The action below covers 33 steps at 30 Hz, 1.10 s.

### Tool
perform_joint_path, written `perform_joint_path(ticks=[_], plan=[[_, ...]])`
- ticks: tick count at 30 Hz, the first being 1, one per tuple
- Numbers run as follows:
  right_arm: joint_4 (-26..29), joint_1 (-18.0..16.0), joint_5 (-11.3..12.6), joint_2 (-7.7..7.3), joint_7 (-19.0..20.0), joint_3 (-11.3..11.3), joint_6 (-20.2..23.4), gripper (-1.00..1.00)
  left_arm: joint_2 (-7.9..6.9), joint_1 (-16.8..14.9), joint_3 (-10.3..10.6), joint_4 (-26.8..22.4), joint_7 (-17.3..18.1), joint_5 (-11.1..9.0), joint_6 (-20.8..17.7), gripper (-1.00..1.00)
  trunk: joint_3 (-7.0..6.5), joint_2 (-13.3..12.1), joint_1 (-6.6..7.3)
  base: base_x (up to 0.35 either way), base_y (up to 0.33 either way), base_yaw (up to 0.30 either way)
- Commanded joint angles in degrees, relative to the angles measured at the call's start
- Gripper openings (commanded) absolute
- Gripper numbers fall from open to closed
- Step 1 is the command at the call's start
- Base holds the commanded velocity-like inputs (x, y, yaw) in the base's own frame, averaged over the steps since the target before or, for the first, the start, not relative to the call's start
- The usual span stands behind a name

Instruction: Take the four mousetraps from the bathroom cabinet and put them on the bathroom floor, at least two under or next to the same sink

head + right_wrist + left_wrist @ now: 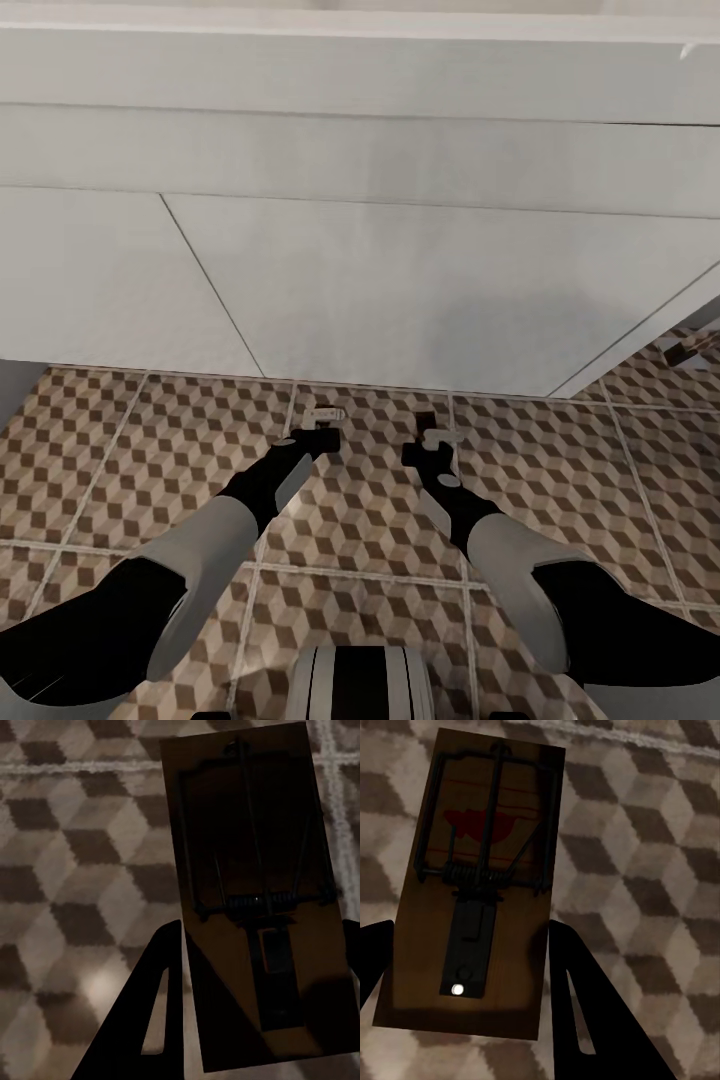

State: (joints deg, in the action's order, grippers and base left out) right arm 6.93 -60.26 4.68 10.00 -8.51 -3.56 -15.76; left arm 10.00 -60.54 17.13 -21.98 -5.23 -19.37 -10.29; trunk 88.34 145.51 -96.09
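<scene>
Lowering both arms level onto the bathroom floor (150, 450) beside the sink (400, 300) seems wise, since the left gripper (465, 967) and right gripper (262, 982) each pinch a mousetrap (472, 885) just above the tiles.

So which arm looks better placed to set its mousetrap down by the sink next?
Hard to separate, slightly the left. Both grippers, left and right, hover over the floor tiles just before the sink's white front, each clamping a mousetrap. The left sits marginally nearer the panel.
</scene>
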Motion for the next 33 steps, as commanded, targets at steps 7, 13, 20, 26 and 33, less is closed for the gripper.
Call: perform_joint_path(ticks=[7, 13, 20, 26, 33], plan=[[-0.07, -0.03, 0.62, 0.00, -0.02, -0.39, -0.39, -1.00, 0.00, -0.02, 0.30, -0.08, -0.42, -0.14, -0.26, -1.00, 0.03, 0.01, 0.01, 0.000, 0.000, 0.000], [-0.07, -0.03, 0.61, 0.00, -0.02, -0.39, -0.41, -1.00, 0.00, -0.02, 0.27, -0.08, -0.40, -0.14, -0.23, -1.00, 1.36, 0.09, -0.15, 0.000, 0.000, 0.000], [-0.07, -0.03, 0.59, 0.00, -0.02, -0.39, -0.42, -1.00, 0.00, -0.02, 0.27, -0.08, -0.40, -0.14, 0.03, -1.00, 1.81, 0.12, -0.20, 0.000, 0.000, 0.000], [-0.07, -0.03, 0.59, 0.00, -0.02, -0.39, -0.42, -1.00, 0.00, -0.02, 0.27, -0.08, -0.40, -0.14, 0.83, -1.00, 1.81, 0.12, -0.20, 0.000, 0.000, 0.000], [-0.04, -0.03, 0.61, 0.00, -0.02, -0.39, -0.42, -1.00, 0.00, -0.02, 0.27, -0.02, -0.40, -0.14, 4.85, -1.00, 1.81, 0.12, -0.20, 0.000, 0.000, 0.000]])
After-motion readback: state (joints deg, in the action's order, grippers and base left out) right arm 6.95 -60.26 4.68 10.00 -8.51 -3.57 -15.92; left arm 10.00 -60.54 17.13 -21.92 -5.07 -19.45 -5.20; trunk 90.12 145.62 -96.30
